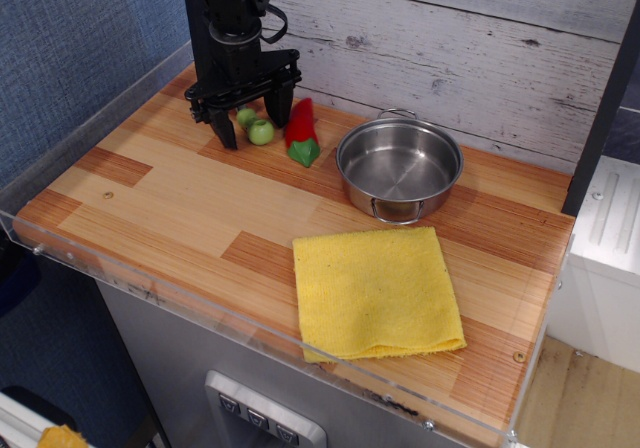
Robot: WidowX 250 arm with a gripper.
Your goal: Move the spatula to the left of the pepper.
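One green-handled spatula [255, 128] lies in the upper left of the frame. One red pepper [301, 131] sits just right of it. One steel pot [399, 169] is at centre right. One yellow cloth [377, 292] lies lower centre.

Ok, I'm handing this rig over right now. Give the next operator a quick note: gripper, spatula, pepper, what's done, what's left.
Gripper: open, fingers spread either side of the spatula, low over the table's back left corner.
Spatula: lying on the wooden table; only its green handle shows, the blade is hidden behind the gripper.
Pepper: just right of the spatula, red body with green cap toward the camera.
Done: spatula sits left of the pepper and looks released.
Left: lift the gripper clear without nudging either.
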